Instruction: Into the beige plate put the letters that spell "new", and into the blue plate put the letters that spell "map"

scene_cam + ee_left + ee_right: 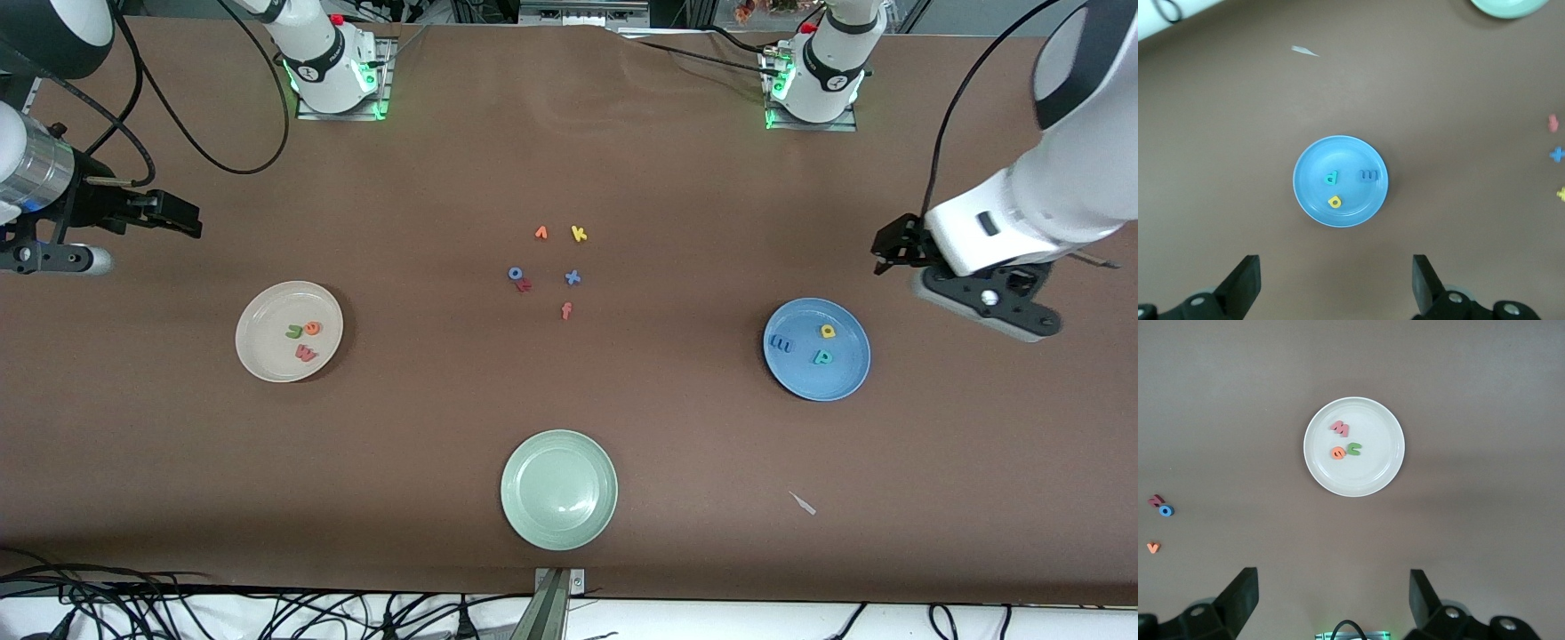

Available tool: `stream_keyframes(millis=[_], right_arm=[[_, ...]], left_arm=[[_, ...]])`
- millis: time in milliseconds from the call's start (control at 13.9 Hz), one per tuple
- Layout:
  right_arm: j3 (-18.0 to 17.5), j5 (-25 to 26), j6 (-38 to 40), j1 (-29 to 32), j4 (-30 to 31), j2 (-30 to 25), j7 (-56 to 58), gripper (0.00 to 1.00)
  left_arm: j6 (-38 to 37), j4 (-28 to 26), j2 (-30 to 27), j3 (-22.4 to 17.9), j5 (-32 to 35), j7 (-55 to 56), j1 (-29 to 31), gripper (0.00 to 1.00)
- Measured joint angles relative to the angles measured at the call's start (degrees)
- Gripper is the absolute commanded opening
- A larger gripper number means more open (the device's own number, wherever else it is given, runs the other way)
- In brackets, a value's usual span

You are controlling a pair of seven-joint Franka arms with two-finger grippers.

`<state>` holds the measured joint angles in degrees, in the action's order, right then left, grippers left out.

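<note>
The beige plate [267, 351] [1371, 477] holds a green n [294, 332] [1353, 448], an orange e [312, 328] [1338, 453] and a pinkish-red w [307, 354] [1340, 428]. In the blue plate [836, 378] [1338, 157] lie a blue m [781, 344] [1369, 175], a yellow a [828, 332] [1335, 201] and a teal p [823, 357] [1331, 177]. My left gripper [889, 253] [1336, 287] hangs open and empty over bare table beside the blue plate. My right gripper [178, 218] [1333, 603], also open and empty, is over bare table at the right arm's end.
A pale green plate [558, 489] sits near the front edge. Loose letters lie mid-table: an orange one [540, 233], yellow k [579, 234], blue o [515, 274] touching a red letter [524, 285], blue x [573, 277], orange-red f [566, 310]. A white scrap [803, 503] lies nearer the camera than the blue plate.
</note>
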<state>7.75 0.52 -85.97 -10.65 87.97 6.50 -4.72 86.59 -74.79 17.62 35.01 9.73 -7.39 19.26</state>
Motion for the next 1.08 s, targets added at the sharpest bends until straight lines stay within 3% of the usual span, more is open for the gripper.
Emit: stream_keyframes(millis=[216,432,792,1080], right_arm=[[0.0,0.0,0.0,0.0,0.0,0.0,0.0,1.00],[0.0,0.0,0.0,0.0,0.0,0.0,0.0,1.00],[0.0,0.0,0.0,0.0,0.0,0.0,0.0,1.00],[0.0,0.0,0.0,0.0,0.0,0.0,0.0,1.00]], left_arm=[[-0.2,0.3,-3.1,-19.5,-10.1,0.1,-11.2,1.00],[2.5,-5.6,-6.7,-31.0,-12.1,1.7,-17.8,1.00],[8.6,-19.8,-17.1,-33.0,-12.1,5.6,-21.0,1.00],[8.6,-21.6,-18.6,-33.3,-12.1,6.0,-21.0,1.00]])
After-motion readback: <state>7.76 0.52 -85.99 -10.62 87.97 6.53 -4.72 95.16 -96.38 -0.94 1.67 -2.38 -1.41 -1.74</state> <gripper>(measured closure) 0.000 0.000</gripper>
